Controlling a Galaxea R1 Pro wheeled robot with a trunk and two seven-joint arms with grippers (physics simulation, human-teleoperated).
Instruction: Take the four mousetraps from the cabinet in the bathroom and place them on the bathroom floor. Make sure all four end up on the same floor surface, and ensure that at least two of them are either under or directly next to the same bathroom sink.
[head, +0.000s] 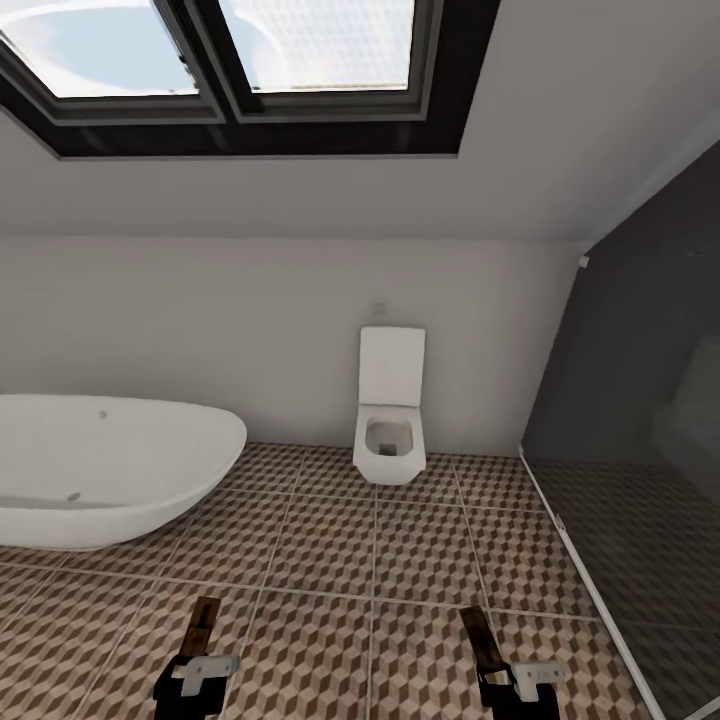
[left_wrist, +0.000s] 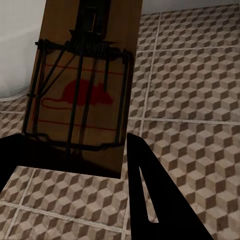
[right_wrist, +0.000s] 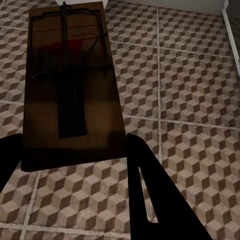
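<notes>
Two mousetraps are being carried, one in each gripper, and both are held well above the bathroom floor (head: 330, 560). The left gripper (head: 196, 672) is closed on the near end of one mousetrap (head: 201, 626), whose board projects forward past the fingertips; in the left wrist view that board (left_wrist: 85, 85) is seen face-on with its dark wire frame, spring and red mouse mark turned up, one dark finger (left_wrist: 155, 200) lying along its edge. The right gripper (head: 512, 680) is likewise clamped on the near end of a second mousetrap (head: 481, 638), shown from the right wrist camera as a darker board (right_wrist: 70, 85) with its wire bar uppermost and the patterned tiles beneath it. Ahead of both grippers stand the white bathtub (head: 100, 465), off towards the left arm, and the square white toilet (head: 390, 420) against the far wall; a dark glass partition (head: 640, 420) lies beyond the right gripper. The step in hand is judged to be transport — the traps are secured but the place beside the sink has yet to be faced. To do it well, the base should be turned until the vanity is ahead of the grippers, the boards kept level and the grip kept firm, since only the near ends are pinched. Each arm should then be lowered until the board is just above the tiles before the fingers are parted — so that neither trap drops or flips.
</notes>
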